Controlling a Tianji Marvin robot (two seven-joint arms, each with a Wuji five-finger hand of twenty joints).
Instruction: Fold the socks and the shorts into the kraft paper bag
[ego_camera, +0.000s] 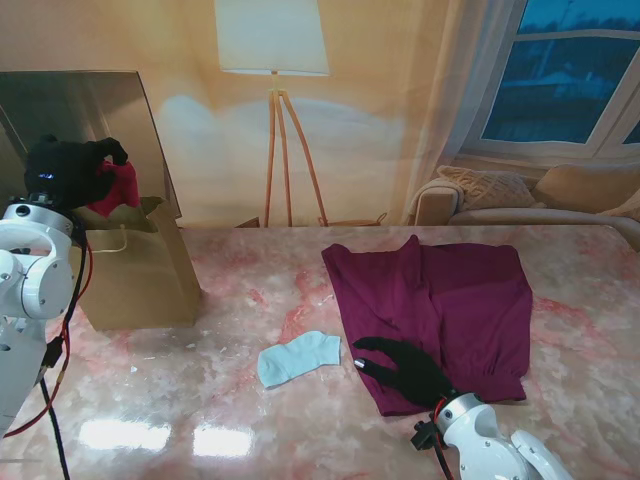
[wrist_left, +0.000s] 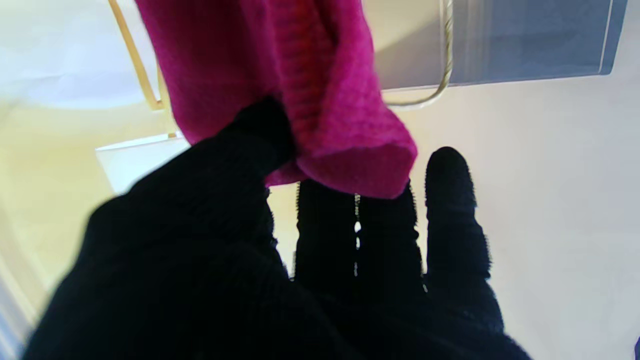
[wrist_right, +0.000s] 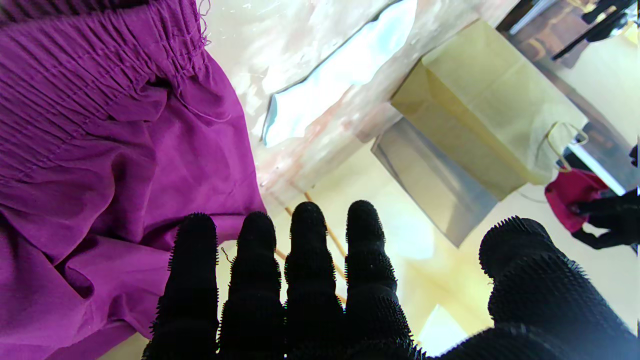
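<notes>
My left hand (ego_camera: 72, 172) hangs above the open kraft paper bag (ego_camera: 140, 275) at the table's left, shut on a pink sock (ego_camera: 116, 190). The left wrist view shows that pink sock (wrist_left: 280, 75) pinched between the thumb and fingers. A light blue sock (ego_camera: 298, 358) lies flat on the table near the middle. The purple shorts (ego_camera: 440, 310) are spread out on the right. My right hand (ego_camera: 405, 370) hovers open, fingers spread, above the near left corner of the shorts (wrist_right: 100, 150).
The marble table (ego_camera: 250, 420) carries glare patches near me on the left. A dark panel (ego_camera: 90, 110) stands behind the bag. A floor lamp (ego_camera: 275, 100) and a sofa (ego_camera: 520, 195) sit beyond the far edge.
</notes>
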